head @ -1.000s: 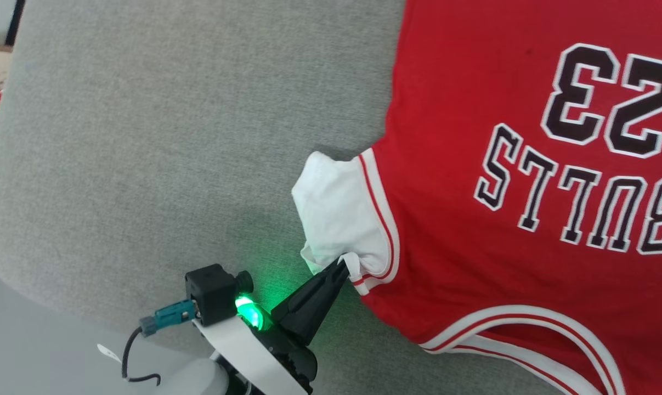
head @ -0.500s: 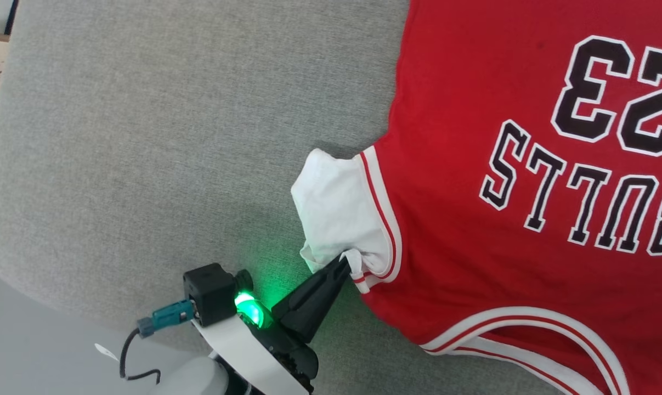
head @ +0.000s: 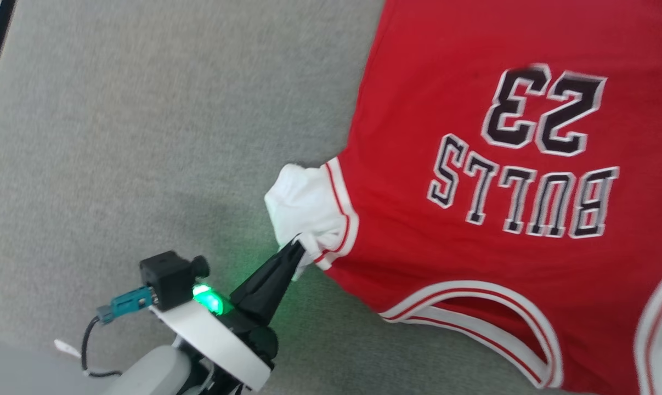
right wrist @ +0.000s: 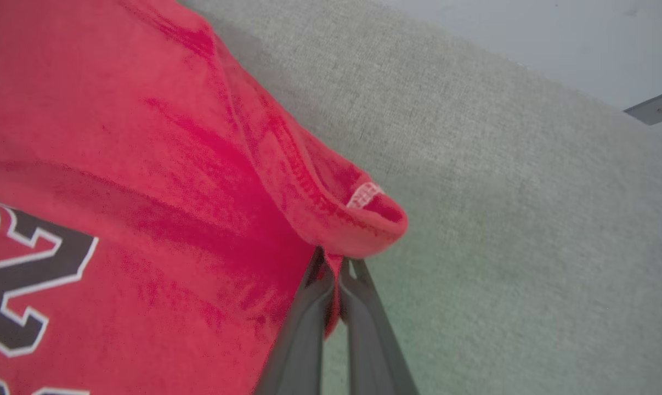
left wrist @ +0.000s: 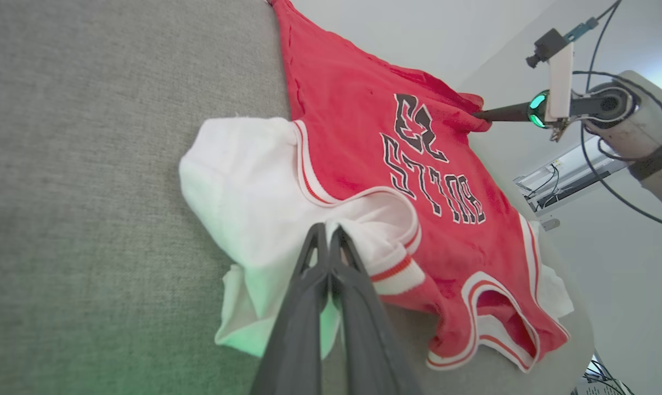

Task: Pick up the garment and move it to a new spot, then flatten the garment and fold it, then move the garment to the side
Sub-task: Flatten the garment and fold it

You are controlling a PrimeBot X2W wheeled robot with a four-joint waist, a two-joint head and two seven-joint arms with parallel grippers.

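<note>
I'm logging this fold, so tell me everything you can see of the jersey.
The jersey is red knit with white sleeves, striped trim and black, white-edged 23 and BULLS. It lies print up, spread on grey fabric. The left gripper pinches its bunched white sleeve; the right gripper pinches a curled red hem corner.
</note>
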